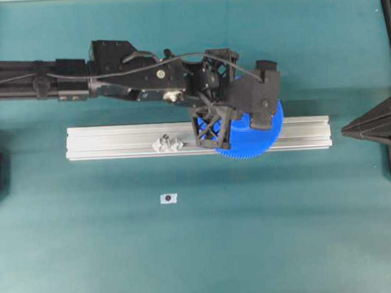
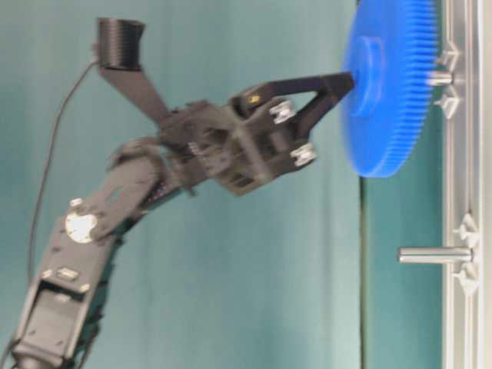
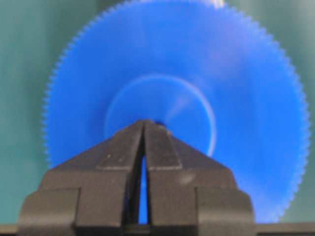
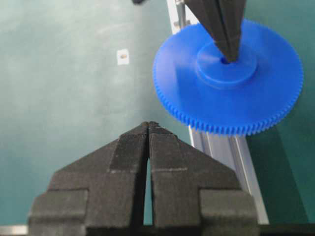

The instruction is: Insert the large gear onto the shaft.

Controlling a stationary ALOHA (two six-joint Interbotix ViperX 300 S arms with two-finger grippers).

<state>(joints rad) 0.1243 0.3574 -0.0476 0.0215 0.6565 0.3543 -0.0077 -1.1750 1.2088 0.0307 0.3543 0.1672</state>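
Left gripper (image 4: 227,49) fingers pressed together, tips at the centre hub of the flat bright-blue toothed plastic gear (image 1: 250,134); right gripper (image 4: 148,125) fingers together, well apart from the gear

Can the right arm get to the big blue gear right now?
Probably not easily. The right pincer is shut, off to the side, and the left pincer already presses its closed tips on the gear's hub, right where a grab would go.

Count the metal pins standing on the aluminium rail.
2. One pin stands bare on its clear mount, apart from the blue gear. The other pin sits right behind the gear, where the left gripper presses at its hub; the gear mostly hides it.
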